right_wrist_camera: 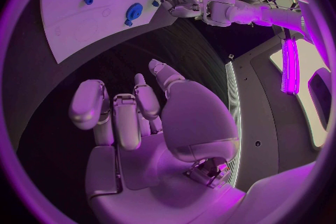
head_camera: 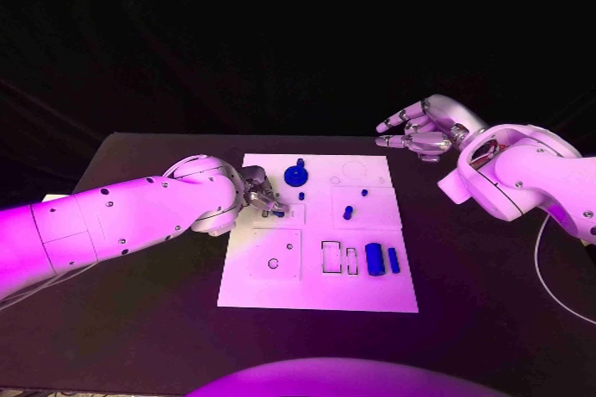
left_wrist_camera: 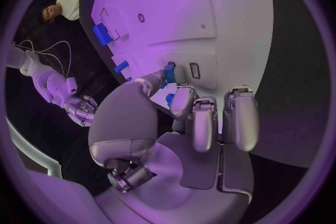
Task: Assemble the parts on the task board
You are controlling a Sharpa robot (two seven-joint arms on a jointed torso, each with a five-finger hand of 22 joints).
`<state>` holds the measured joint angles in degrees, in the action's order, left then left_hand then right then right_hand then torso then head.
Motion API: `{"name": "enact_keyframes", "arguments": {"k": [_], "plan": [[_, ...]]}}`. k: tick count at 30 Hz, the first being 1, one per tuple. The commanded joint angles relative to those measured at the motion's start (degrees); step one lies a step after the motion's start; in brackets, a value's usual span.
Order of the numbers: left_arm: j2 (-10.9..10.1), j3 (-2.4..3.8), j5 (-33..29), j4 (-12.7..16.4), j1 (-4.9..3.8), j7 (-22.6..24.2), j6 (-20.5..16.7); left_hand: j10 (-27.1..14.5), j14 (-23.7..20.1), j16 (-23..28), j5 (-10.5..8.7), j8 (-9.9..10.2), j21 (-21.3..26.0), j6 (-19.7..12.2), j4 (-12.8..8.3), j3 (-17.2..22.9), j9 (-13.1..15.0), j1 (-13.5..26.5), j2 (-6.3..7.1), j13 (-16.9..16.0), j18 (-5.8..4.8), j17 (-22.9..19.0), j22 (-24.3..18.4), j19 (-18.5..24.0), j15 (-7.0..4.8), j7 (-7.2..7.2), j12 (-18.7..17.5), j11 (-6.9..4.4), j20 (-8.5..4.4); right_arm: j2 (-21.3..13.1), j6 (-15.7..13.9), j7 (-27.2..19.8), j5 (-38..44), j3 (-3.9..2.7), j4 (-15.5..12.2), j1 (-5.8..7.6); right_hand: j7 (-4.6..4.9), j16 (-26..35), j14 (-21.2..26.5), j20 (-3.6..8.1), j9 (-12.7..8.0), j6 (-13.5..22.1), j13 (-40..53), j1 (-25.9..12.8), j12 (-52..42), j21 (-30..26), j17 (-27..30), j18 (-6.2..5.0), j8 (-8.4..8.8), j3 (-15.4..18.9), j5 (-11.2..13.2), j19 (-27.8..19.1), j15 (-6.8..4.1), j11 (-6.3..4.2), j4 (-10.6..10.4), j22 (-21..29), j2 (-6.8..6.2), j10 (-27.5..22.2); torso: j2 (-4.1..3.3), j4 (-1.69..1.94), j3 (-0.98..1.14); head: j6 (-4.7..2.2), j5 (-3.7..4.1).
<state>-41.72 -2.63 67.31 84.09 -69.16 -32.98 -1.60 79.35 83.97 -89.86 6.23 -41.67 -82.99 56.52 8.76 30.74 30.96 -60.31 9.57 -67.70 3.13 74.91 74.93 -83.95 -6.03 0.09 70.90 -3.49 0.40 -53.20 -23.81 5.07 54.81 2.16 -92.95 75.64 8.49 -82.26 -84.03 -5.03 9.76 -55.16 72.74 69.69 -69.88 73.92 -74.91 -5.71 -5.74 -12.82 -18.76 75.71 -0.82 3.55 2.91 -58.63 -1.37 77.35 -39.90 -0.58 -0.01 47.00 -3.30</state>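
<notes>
Left robot hand pinches a small blue part over the task board; right robot hand hovers open beyond the board's far right corner.

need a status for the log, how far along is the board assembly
Early to midway, at a guess. Possibly done: the round blue part and two small pegs stand on the task board. In hand: the left robot hand pinches a small blue part over the board's left side. Left: two blue blocks lie beside outlined slots. The right robot hand hangs off the board, holding nothing.
</notes>
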Motion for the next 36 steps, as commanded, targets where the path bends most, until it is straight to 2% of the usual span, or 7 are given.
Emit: {"name": "enact_keyframes", "arguments": {"k": [1, 8, 27, 33, 36], "plan": [[0.0, 0.00, 0.0, -0.3, -0.09, -0.7, 1.0, 0.4, 6.0, -0.1, 0.43, -0.1, -0.1, 0.5, 0.2, -0.4, -0.2, 0.5, -0.23, 0.1, -1.01, 15.1, 5.8, -2.6, -0.55, -0.13, -0.2, -0.07, -0.54, 0.0, 0.2, 0.0, 0.3, -0.02, 0.0, -0.02, 0.02, 0.2, -3.4, 0.07, 0.0, -0.1, 0.0, 0.0, 0.2, -0.2, -2.8, -0.33, -0.20, -0.2, -0.1, -0.5, -0.25, -0.21, -0.1, 0.0, 0.21, -0.3, 0.00, 0.00, -0.01, -0.02, -0.05], [0.4, 0.01, -0.2, -0.5, -0.20, -0.8, 1.3, 0.5, 6.0, -0.1, 0.45, 0.0, -0.2, 0.6, 0.4, -0.4, -0.3, 0.6, -0.57, 0.0, -1.02, 15.1, 5.9, -2.7, -0.56, -0.16, -0.1, -0.09, -0.55, 0.0, 0.1, 0.0, 0.3, -0.02, -0.1, -0.02, 0.02, 0.3, -3.4, 0.07, 0.1, -0.1, -0.1, 0.0, 0.2, -0.3, -2.7, -0.36, -0.21, -0.2, -0.3, -0.5, -0.25, -0.21, -0.1, 0.1, 0.20, -0.3, -0.03, -0.10, -0.01, 0.07, -0.05], [1.5, 0.00, -0.8, -1.3, -0.54, -1.2, 4.2, 1.0, 6.0, -0.1, 0.37, 0.2, -0.3, 1.2, 1.6, -2.3, -0.8, 1.8, -0.37, -0.6, -1.08, 15.1, 6.2, -2.7, -0.54, -0.17, 0.2, -0.08, -0.55, -0.1, 0.5, -0.1, 0.2, -0.02, -0.3, -0.01, 0.02, 0.4, -3.3, 0.08, 0.1, 0.0, -0.2, 0.0, 0.3, -0.4, -2.5, -0.40, -0.21, -0.2, -0.4, -0.6, -0.25, -0.21, -0.1, 0.4, 0.17, -0.3, -0.01, 0.01, -0.01, 0.41, 0.26], [1.6, 0.00, -0.8, -1.6, -0.56, -1.8, 4.4, 1.2, 6.0, -0.1, 0.31, 0.3, -0.3, 1.7, 2.8, -4.3, -1.2, 2.9, -0.50, -0.7, -1.10, 15.1, 6.3, -2.8, -0.54, -0.15, 0.2, -0.07, -0.55, -0.1, 0.8, -0.4, 0.1, -0.02, -0.4, -0.01, 0.02, 0.4, -3.3, 0.08, 0.1, 0.0, -0.2, 0.0, 0.3, -0.4, -2.5, -0.40, -0.21, -0.2, -0.4, -0.6, -0.25, -0.21, 0.0, 0.4, 0.12, -0.4, 0.01, 0.02, -0.01, 0.38, 0.29], [1.6, 0.00, -0.8, -1.9, -0.56, -2.2, 4.1, 1.4, 6.0, -0.1, 0.22, 0.4, -0.4, 2.0, 4.5, -6.9, -1.4, 4.6, -0.79, -0.9, -1.13, 15.1, 6.5, -2.8, -0.50, -0.06, 0.3, -0.01, -0.53, -0.1, 0.9, -0.5, -0.1, -0.02, -0.4, -0.01, 0.02, 0.5, -3.3, 0.08, 0.1, 0.0, -0.2, 0.1, 0.4, -0.5, -2.3, -0.44, -0.21, -0.2, -0.5, -0.7, -0.25, -0.21, 0.0, 0.6, 0.02, -0.4, 0.00, 0.00, -0.01, 0.21, 0.35]]}}
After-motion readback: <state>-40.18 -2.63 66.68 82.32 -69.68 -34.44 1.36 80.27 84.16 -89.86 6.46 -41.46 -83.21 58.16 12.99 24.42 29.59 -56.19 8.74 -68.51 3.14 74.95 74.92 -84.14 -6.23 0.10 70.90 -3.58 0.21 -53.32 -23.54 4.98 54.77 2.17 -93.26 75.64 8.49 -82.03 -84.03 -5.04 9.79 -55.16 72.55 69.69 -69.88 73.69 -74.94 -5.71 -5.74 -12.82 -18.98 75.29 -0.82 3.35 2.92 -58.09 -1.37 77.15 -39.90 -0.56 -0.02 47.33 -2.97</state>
